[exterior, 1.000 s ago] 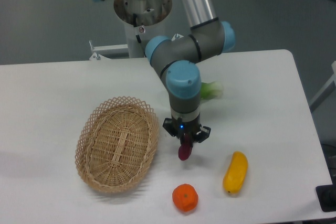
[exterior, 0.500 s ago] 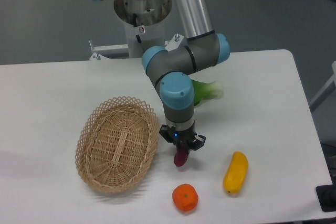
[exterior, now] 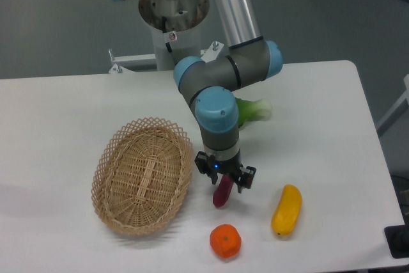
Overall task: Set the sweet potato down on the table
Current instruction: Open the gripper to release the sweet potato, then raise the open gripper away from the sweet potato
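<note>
The sweet potato (exterior: 222,193) is a small dark reddish-purple tuber. It rests tilted on the white table (exterior: 319,126), between the wicker basket and the yellow vegetable. My gripper (exterior: 225,182) points straight down right over its upper end. The fingers (exterior: 245,178) stand apart on either side of the tuber and seem to have let go of it. The tuber's top end is hidden between the fingers.
An oval woven basket (exterior: 142,174) lies to the left of the gripper. A round orange fruit (exterior: 225,241) sits just below the tuber, and a yellow elongated vegetable (exterior: 286,210) to the right. A green leafy vegetable (exterior: 254,110) lies behind the arm.
The gripper moved slightly toward the orange fruit with the sweet potato. The tuber now rests on the table and the fingers have spread apart.
</note>
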